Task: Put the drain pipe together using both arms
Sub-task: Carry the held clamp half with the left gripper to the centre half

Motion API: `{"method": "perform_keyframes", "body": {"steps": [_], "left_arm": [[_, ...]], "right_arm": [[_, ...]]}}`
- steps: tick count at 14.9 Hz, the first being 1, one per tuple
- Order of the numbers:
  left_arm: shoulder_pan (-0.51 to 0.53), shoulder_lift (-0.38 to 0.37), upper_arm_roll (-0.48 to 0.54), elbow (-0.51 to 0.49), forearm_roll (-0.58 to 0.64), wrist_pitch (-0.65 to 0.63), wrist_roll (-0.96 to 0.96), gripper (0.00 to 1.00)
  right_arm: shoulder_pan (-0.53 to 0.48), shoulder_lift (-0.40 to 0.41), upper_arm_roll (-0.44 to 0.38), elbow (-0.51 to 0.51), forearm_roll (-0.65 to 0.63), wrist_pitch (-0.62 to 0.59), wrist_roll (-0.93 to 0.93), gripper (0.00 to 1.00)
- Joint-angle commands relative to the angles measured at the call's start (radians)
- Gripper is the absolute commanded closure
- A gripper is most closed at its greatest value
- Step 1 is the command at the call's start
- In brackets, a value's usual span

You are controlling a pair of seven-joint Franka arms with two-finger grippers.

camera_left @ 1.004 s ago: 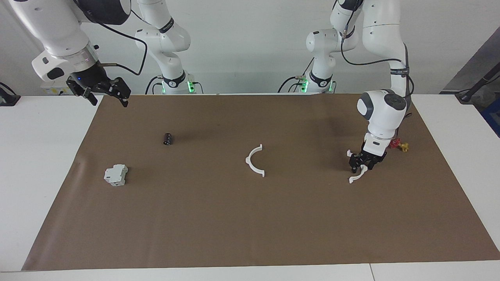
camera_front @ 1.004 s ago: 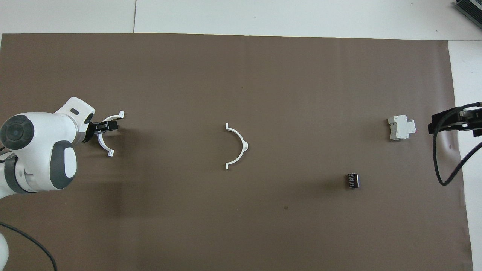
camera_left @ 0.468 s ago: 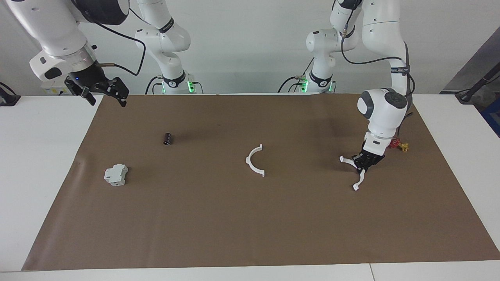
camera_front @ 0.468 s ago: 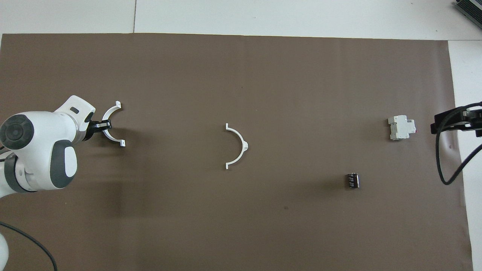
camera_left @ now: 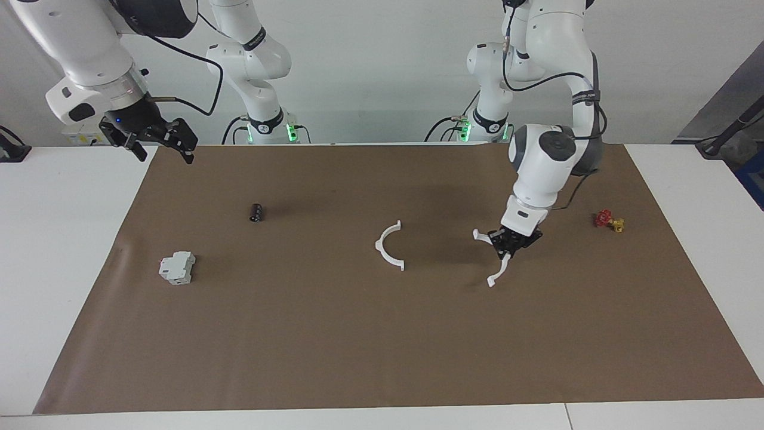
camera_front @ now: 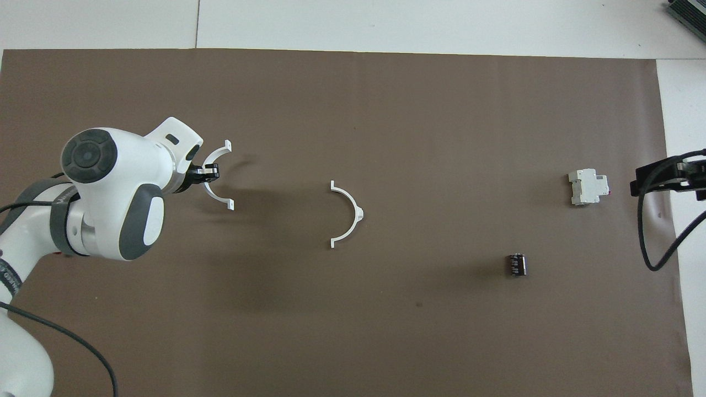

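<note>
Left gripper [camera_left: 511, 240] pinches one thin white plastic half-ring [camera_left: 496, 260] mid-arc above the brown mat [camera_left: 382, 334]. Its mate [camera_left: 391, 246] lies flat toward the right arm's end, open sides facing, left arm nearer. Right gripper [camera_left: 156, 138] waits, fingers spread.

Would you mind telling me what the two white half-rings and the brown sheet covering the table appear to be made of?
The half-ring lying mid-table and the held half-ring in the left gripper look like thin moulded plastic: uniform matte white, with small tabs formed in one piece. The brown sheet looks like matte kraft paper, faintly creased; thin card is possible.
</note>
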Motion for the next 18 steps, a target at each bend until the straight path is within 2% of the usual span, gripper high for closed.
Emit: {"method": "perform_keyframes", "body": {"steps": [1,6,10,18], "left_arm": [[-0.084,-0.007,0.017,0.001,0.021,-0.017,-0.077,1.0],[-0.2,0.007,0.015,-0.026,0.021,0.018,-0.077,1.0],[-0.239,0.07,0.014,-0.042,0.02,0.096,-0.1,1.0],[-0.262,0.074,0.014,-0.085,0.02,0.162,-0.166,1.0]], "right_arm": [[-0.004,-0.009,0.003,-0.003,0.017,-0.009,0.012,0.0],[-0.004,-0.009,0.003,-0.003,0.017,-0.009,0.012,0.0],[-0.004,-0.009,0.003,-0.003,0.017,-0.009,0.012,0.0],[-0.004,-0.009,0.003,-0.003,0.017,-0.009,0.012,0.0]]}}
